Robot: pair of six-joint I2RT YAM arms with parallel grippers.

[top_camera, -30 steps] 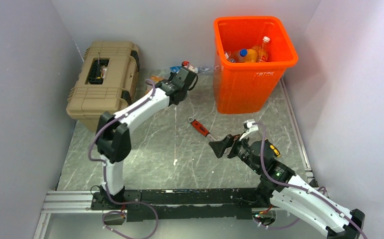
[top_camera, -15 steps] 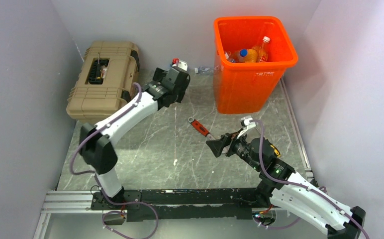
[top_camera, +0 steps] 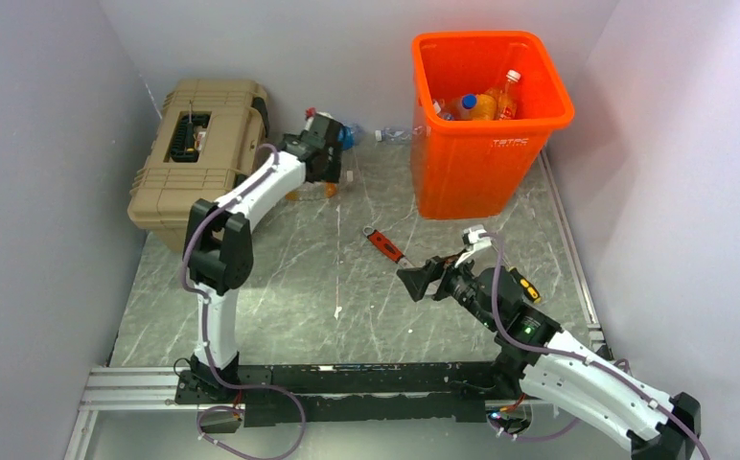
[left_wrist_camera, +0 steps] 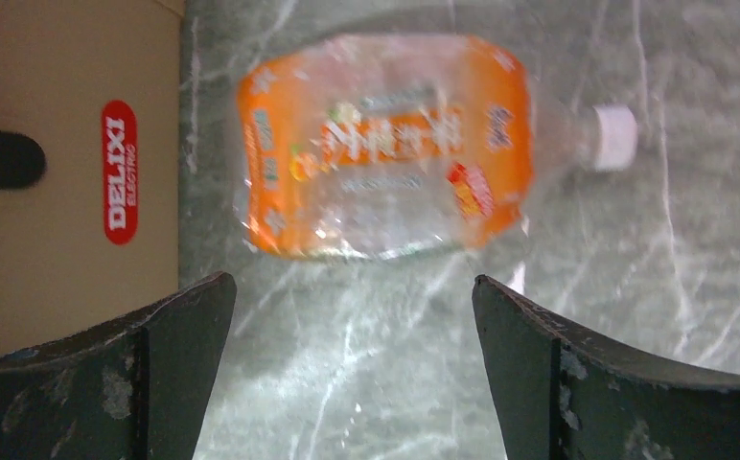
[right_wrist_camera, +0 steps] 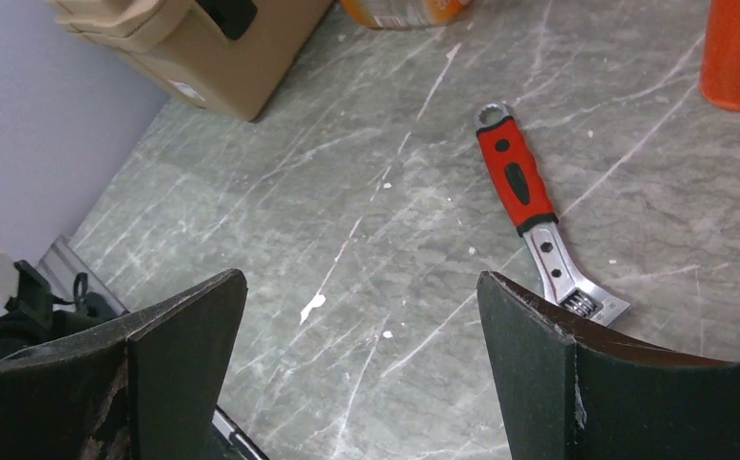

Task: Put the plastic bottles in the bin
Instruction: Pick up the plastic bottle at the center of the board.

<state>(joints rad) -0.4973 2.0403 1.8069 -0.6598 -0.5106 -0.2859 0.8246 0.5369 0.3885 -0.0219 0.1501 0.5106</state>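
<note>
In the top view I read the left claw released beside the toolbox and several plastic bottles inside the bin, in the left wrist view an orange-labelled bottle lying on the worktop beyond the spread fingers, and in the right wrist view the right claw released above the wrench.

From here the two look like twins. The left white-shelled arm and the right white-shelled arm both have black joint housings and a thin purple cable looped along the links. I can see a small green light on the right one. The left gripper and right gripper carry broad black wedge-shaped fingers, scuffed grey at the edges.
</note>
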